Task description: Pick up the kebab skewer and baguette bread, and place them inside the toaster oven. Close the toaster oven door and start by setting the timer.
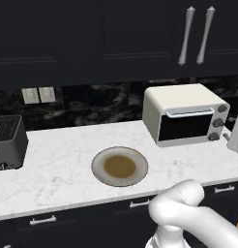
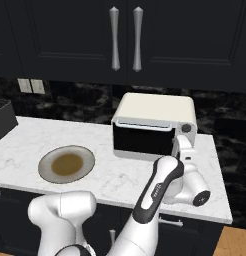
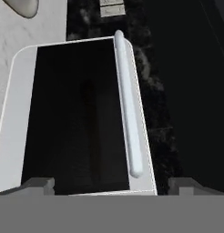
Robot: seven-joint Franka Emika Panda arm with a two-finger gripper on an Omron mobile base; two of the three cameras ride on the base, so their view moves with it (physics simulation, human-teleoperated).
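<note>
The cream-white toaster oven (image 1: 181, 99) stands at the back right of the counter, and its dark glass door (image 1: 184, 127) is shut. My gripper (image 2: 181, 143) hovers just in front of the oven's (image 2: 155, 107) right side, near the knobs (image 2: 186, 128). In the hand view the door (image 3: 77, 113) appears rolled sideways, with its pale bar handle (image 3: 127, 104) running lengthwise. My gripper (image 3: 113, 186) is open, its fingertips (image 3: 41, 184) wide apart with nothing between them. The kebab skewer and the baguette bread are out of view.
A grey plate (image 1: 99, 162) with a brown centre lies on the white marble counter (image 1: 58, 150), left of the oven. A dark grey slot toaster (image 1: 8, 140) stands at the far left. Dark wall cabinets with handles (image 1: 187, 34) hang above. The counter's front edge runs below the plate.
</note>
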